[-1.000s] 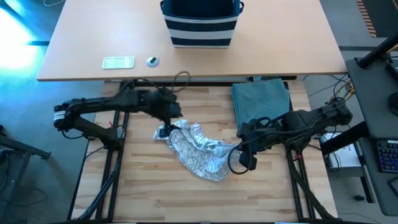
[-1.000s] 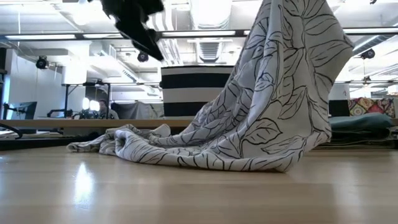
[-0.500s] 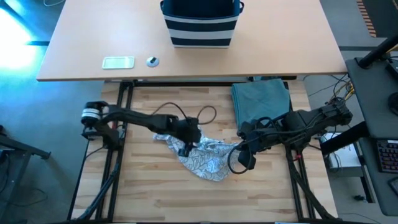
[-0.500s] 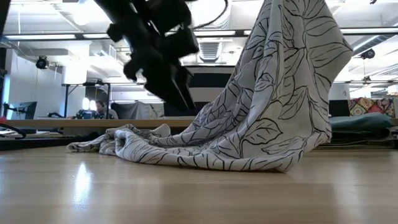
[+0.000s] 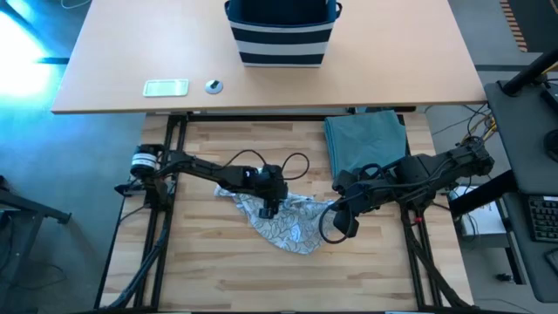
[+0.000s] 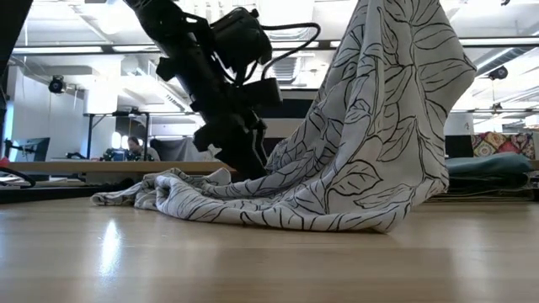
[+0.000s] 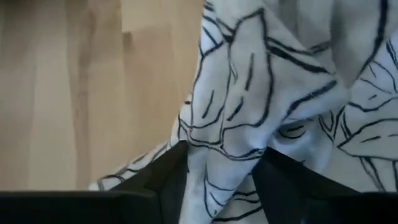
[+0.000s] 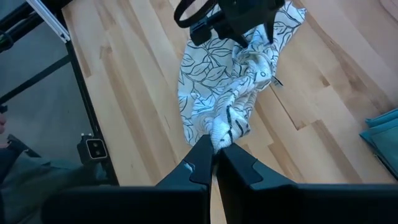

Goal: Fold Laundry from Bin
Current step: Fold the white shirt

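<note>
- High view: the leaf-print garment (image 5: 283, 220) lies crumpled on the wooden bench (image 5: 209, 270), between the two arms. The left hand (image 5: 269, 208) is down on the garment's upper edge. The right hand (image 5: 334, 209) holds the garment's other end. A folded teal garment (image 5: 366, 139) lies at the bench's far right side. The striped bin (image 5: 281, 33) stands on a second, tan bench (image 5: 113, 61) beyond, well apart from the garments.
- Low view: the garment (image 6: 337, 160) rises in a tall peak on one side and trails flat across the bench (image 6: 253, 261); the left hand (image 6: 244, 160) reaches down into its low folds.
- Left wrist view: the left fingers (image 7: 168, 180) stand apart with a fold of cloth (image 7: 249, 99) between them.
- Right wrist view: the right fingers (image 8: 199, 163) are pressed together, pinching a bunched corner of the garment (image 8: 230, 81).
</note>
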You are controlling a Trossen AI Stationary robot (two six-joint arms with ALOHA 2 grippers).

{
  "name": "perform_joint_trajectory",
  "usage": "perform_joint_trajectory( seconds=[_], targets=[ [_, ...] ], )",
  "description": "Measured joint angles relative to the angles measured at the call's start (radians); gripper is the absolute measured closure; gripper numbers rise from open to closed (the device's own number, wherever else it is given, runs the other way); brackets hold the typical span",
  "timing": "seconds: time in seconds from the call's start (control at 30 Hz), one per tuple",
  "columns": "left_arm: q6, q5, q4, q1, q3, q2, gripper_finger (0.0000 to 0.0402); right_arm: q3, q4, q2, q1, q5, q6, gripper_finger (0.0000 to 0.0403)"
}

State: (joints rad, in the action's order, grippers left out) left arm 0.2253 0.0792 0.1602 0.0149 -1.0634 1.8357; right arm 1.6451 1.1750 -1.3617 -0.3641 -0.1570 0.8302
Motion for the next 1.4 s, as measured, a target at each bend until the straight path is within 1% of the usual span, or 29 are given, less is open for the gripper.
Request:
perform_joint_trajectory(
  seconds=[0.1, 0.23, 0.27, 0.37, 0.47, 0.53, 0.7, 0.8, 0.93, 1.03, 1.1, 1.2, 1.27, 1.3, 1.33, 1.4],
  targets=[
    [-0.056, 0.000, 0.001, 0.008, -0.001, -0.012, 0.0285, 0.000, 0.001, 0.000, 0.000, 0.000, 0.000, 0.0394],
    [-0.099, 0.001, 0.015, 0.034, -0.017, -0.076, 0.0375, 0.000, 0.002, 0.000, 0.000, 0.000, -0.004, 0.0394],
    [-0.106, 0.000, 0.017, 0.043, -0.021, -0.095, 0.0388, 0.000, 0.002, 0.000, 0.000, -0.001, -0.011, 0.0394],
    [-0.119, 0.001, 0.076, 0.075, -0.047, -0.160, 0.0394, 0.004, 0.004, 0.000, 0.003, -0.023, -0.028, 0.0394],
    [-0.107, 0.005, 0.184, 0.103, -0.110, -0.239, 0.0399, 0.023, 0.006, 0.000, 0.003, -0.088, -0.072, 0.0394],
    [-0.082, 0.029, 0.266, 0.110, -0.167, -0.292, 0.0400, 0.047, 0.006, 0.000, 0.003, -0.151, -0.121, 0.0394],
    [-0.036, 0.098, 0.487, 0.110, -0.376, -0.408, 0.0401, 0.154, 0.021, 0.000, 0.004, -0.311, -0.268, 0.0394],
    [-0.043, 0.114, 0.604, 0.105, -0.537, -0.467, 0.0401, 0.252, 0.016, 0.000, 0.002, -0.325, -0.362, 0.0394],
    [-0.054, 0.107, 0.750, 0.075, -0.759, -0.511, 0.0401, 0.379, -0.042, 0.002, -0.017, -0.311, -0.525, 0.0394],
    [-0.068, 0.026, 0.833, 0.037, -0.922, -0.524, 0.0401, 0.465, -0.116, 0.002, -0.033, -0.268, -0.681, 0.0394],
    [-0.082, -0.066, 0.863, 0.003, -1.020, -0.524, 0.0401, 0.508, -0.195, 0.002, -0.037, -0.195, -0.782, 0.0394],
    [-0.086, -0.213, 0.901, -0.058, -1.166, -0.511, 0.0401, 0.551, -0.339, 0.002, -0.037, -0.052, -0.924, 0.0394],
    [-0.085, -0.249, 0.906, -0.105, -1.254, -0.500, 0.0401, 0.570, -0.439, 0.002, -0.037, 0.025, -1.002, 0.0394],
    [-0.080, -0.254, 0.902, -0.130, -1.291, -0.494, 0.0401, 0.578, -0.491, 0.001, -0.037, 0.051, -1.038, 0.0394],
    [-0.075, -0.254, 0.869, -0.156, -1.293, -0.495, 0.0402, 0.583, -0.542, 0.001, -0.037, 0.072, -1.069, 0.0394],
    [-0.054, -0.257, 0.768, -0.200, -1.248, -0.536, 0.0402, 0.589, -0.635, 0.001, -0.037, 0.104, -1.112, 0.0394]
  ],
)
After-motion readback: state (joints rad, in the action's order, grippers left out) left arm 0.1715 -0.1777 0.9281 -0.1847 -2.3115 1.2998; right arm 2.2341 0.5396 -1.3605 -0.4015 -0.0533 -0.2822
